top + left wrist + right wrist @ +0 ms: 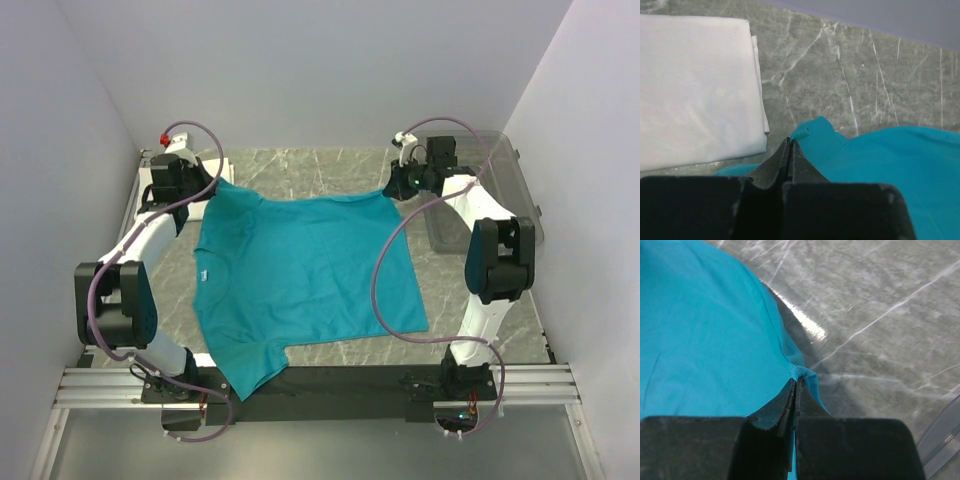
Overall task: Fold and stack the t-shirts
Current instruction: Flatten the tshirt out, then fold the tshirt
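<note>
Left gripper (789, 144) fills the bottom of its own view, jaws clamped together with a fold of the teal t-shirt (300, 270) caught at the tips; cloth shows on both sides of the fingers, so I judge it a real pinch, at the far sleeve. Right gripper (795, 385) is the same: jaws clenched on a bunched corner of the hem, cloth spreading away to the left of the jaws. The shirt lies spread on the table (865, 65) between the two grippers, its near sleeve drooping over the near edge. Long axis, collar to hem, runs from the left jaws across to the right jaws; the neck label (201, 273) puts the collar toward the left arm. White folded cloth (695, 90) sits ahead and left of the left jaws, close to the teal edge. Clear bin (500, 190) is beyond the right jaws. Handling: light, limp, sags and wrinkles, not fragile; best taken at corners or seams, pulled taut between both grips.
</note>
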{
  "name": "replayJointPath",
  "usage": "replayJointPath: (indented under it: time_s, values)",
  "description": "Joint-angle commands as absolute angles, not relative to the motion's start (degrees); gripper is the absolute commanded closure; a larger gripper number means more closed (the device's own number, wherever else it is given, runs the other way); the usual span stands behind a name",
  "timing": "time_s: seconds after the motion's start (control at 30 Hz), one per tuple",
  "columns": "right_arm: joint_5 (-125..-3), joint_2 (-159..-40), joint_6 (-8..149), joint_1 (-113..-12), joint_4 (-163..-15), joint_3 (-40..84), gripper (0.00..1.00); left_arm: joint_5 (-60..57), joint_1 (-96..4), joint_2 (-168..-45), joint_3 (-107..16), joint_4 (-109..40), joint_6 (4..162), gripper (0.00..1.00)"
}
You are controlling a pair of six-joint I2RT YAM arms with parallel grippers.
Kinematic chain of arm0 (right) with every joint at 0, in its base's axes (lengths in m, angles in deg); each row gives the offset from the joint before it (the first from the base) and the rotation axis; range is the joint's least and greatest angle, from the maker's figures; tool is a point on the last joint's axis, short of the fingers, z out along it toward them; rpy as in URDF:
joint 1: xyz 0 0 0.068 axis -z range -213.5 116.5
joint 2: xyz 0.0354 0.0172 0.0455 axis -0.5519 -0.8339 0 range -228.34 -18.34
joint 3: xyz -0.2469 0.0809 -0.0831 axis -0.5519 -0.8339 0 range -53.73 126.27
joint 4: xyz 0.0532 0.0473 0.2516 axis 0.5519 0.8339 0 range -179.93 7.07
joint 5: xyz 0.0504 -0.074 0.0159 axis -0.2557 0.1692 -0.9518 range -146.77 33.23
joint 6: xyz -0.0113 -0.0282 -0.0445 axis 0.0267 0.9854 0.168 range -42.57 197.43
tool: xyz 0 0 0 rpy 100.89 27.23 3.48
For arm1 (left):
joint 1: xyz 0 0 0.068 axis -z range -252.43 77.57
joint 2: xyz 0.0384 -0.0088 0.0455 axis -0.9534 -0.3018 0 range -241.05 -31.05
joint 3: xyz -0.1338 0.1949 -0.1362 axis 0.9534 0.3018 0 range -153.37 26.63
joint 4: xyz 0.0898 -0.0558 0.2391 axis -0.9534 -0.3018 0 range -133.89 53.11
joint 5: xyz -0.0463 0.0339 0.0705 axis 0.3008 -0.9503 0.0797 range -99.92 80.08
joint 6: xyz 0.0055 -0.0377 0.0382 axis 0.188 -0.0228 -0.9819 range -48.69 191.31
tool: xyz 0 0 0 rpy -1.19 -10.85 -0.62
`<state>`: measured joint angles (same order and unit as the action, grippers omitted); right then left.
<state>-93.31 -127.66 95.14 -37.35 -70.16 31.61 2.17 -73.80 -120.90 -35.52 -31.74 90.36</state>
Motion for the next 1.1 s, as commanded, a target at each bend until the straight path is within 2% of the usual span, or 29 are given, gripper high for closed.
replayJointPath:
  time_s: [0.0,0.43,1.07]
  values:
    - [-96.6,-122.1,95.7,-36.4,-71.0,30.7,1.00,4.1,-73.8,-117.2,-33.2,-32.2,87.9,1.00]
    - [-98.5,-119.1,98.8,-33.8,-69.8,26.7,1.00,4.8,-74.1,-111.4,-28.2,-32.8,82.0,1.00]
    - [-97.0,-120.2,101.1,-33.8,-68.0,24.6,1.00,8.5,-74.4,-101.7,-22.0,-43.1,78.8,1.00]
